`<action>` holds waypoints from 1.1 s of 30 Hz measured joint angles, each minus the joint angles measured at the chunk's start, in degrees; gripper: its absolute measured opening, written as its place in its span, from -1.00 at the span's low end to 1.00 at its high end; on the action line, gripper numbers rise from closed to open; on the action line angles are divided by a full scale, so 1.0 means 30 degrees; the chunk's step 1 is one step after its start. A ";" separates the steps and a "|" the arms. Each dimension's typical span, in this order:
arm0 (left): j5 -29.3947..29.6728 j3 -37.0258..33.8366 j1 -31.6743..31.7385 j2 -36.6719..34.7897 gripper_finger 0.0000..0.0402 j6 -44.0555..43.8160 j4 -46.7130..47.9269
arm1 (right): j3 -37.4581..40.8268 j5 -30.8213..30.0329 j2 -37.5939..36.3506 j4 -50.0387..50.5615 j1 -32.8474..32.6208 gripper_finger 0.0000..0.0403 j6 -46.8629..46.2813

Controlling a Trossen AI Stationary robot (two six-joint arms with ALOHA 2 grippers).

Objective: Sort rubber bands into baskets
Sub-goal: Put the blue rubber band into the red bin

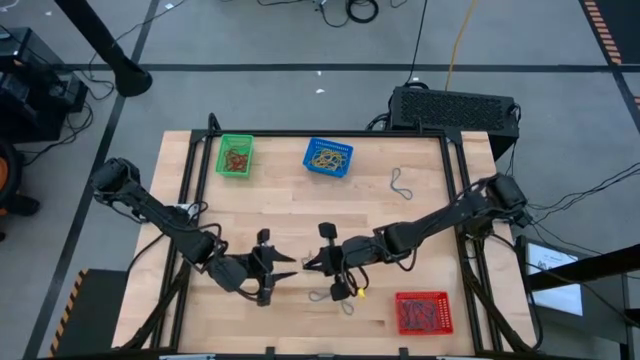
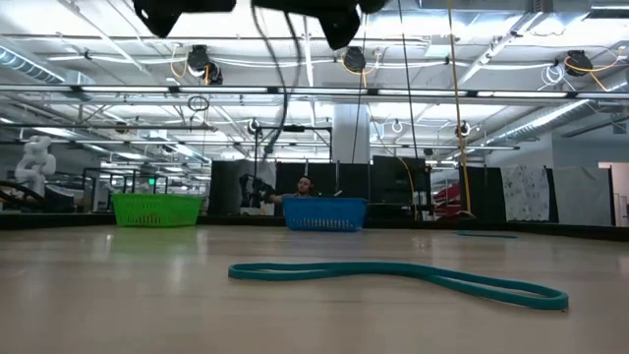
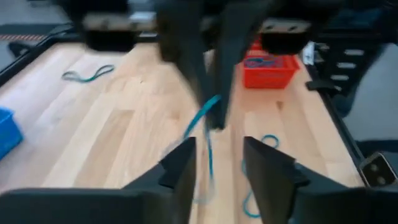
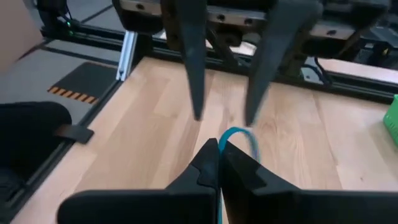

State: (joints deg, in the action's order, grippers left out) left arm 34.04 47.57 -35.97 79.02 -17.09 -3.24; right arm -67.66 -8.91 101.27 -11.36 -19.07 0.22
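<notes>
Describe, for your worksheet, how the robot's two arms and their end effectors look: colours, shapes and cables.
Both arms are black and jointed, with black cables running along them. The left end effector and the right end effector each carry two slim, dark, tapering fingers. A small yellow marking sits beside the right one.

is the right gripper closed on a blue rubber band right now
Yes, in the right wrist view the right gripper is pinched shut on a blue rubber band.

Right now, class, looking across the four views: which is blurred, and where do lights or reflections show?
Left wrist view: smeared, the right fingers and blue band soft. Right wrist view: left fingers slightly blurred. Low view: ceiling lights bright, table sheen, teal band sharp. High view: even light, no glare.
</notes>
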 joint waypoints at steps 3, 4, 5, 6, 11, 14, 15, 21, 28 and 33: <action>0.0538 0.0000 0.0043 -0.0121 -0.16 -0.1304 0.1018 | 0.0000 0.0015 -0.0884 0.1405 -0.0015 -1.00 -0.0442; 0.0554 0.0000 0.0118 -0.0250 -0.12 -0.1807 0.1618 | 0.0000 0.0015 -0.1279 0.2110 -0.0022 -1.00 -0.0680; 0.0548 0.0000 0.0154 -0.0428 -0.11 -0.2292 0.2349 | 0.0000 0.0013 -0.1776 0.2857 -0.0060 -1.00 -0.1005; 0.0538 0.0000 0.0201 -0.0609 -0.10 -0.2746 0.3194 | 0.0000 0.0005 -0.2301 0.3698 -0.0134 -1.00 -0.1381; 0.0456 0.0000 0.0572 -0.1331 -0.10 -0.5015 0.8008 | 0.0000 -0.0022 -0.4645 0.7210 -0.0758 -1.00 -0.3117; 0.0460 -0.0102 0.0776 -0.1563 -0.09 -0.6112 1.0485 | 0.0000 -0.0037 -0.5872 0.8688 -0.1259 -1.00 -0.4098; 0.0462 -0.0249 0.0851 -0.1661 -0.09 -0.6325 1.0894 | 0.0000 -0.0044 -0.6261 0.9091 -0.1416 -1.00 -0.4460; 0.0152 -0.2315 0.1784 -0.2348 -0.09 -0.6614 1.0888 | 0.0000 0.0020 -0.7994 1.2276 -0.2768 -1.00 -0.7078; -0.0970 -0.5597 0.2880 -0.3749 -0.09 -0.5106 0.6117 | 0.0000 0.0118 -0.9068 1.7858 -0.5368 -1.00 -1.3313; -0.1215 -0.6622 0.3607 -0.4283 -0.09 -0.3153 0.3087 | 0.0007 0.0522 -0.9208 2.0148 -0.7532 -1.00 -1.8016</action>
State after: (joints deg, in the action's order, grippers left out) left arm 30.39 27.71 -25.15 66.18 -26.55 6.02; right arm -67.64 -7.34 73.65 49.08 -41.66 -53.83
